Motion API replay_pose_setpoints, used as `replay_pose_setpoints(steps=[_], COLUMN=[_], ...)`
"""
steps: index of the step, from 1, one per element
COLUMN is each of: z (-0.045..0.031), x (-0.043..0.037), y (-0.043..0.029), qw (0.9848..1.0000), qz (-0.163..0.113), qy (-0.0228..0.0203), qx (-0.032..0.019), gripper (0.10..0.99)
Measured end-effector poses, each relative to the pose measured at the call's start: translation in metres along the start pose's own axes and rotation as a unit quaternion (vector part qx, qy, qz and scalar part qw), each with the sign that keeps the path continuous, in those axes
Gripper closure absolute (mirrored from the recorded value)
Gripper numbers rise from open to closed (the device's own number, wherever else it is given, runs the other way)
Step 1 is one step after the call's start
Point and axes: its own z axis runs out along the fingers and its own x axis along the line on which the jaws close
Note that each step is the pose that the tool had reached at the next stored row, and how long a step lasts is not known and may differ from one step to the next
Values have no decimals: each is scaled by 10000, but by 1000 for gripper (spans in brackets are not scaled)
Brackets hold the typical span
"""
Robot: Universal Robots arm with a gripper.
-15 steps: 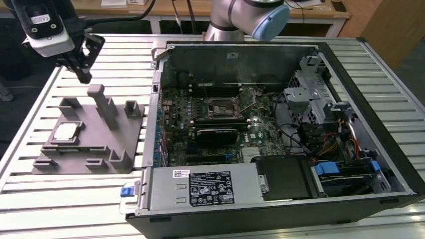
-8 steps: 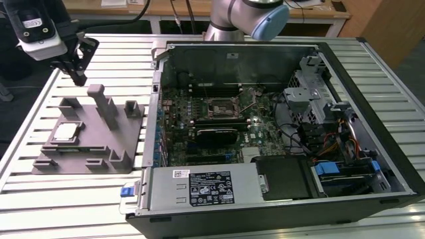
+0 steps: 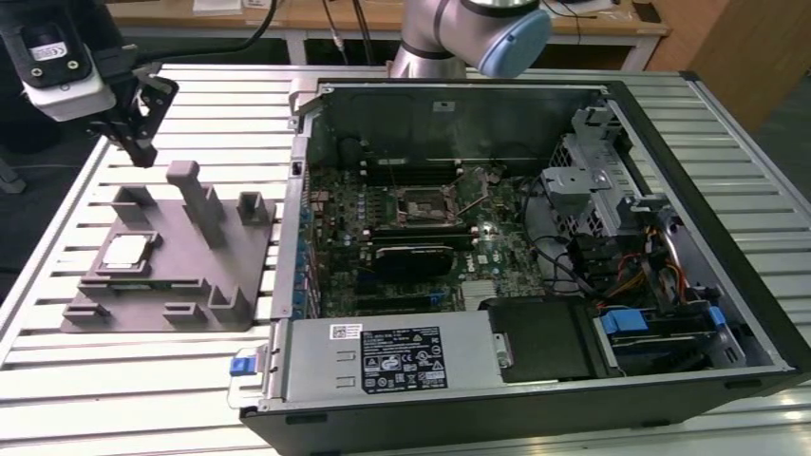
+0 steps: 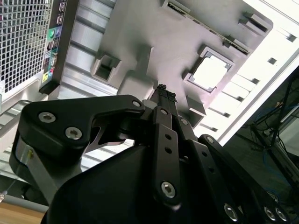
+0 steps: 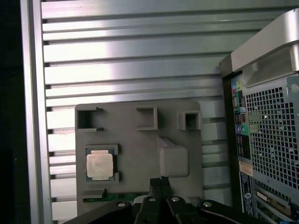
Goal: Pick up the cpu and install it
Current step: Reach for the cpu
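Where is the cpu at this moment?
The cpu lies in a recess of the grey fixture, at the exterior view's left, beside the open computer case.

The hand (image 3: 137, 150) hangs at the upper left of the exterior view. Its dark fingers point downward and lean slightly toward the exterior view's right, beneath a white rectangular body (image 3: 57, 59). In both wrist views the two slim black fingers (image 5: 155, 186) lie pressed together with their tips meeting, so the hand is closed. Black linkage bars (image 4: 56, 126) with bolt heads spread out behind the fingers. An arm joint (image 3: 514, 38) with a pale blue cap, on a silver tube, sits at the top centre of the exterior view.
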Motion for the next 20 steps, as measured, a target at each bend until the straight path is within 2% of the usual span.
replay_pose_setpoints(steps=[20], z=[126], x=[254], y=[-28], qw=[10000], qz=[32], qy=[-2], qx=[1], gripper=[980])
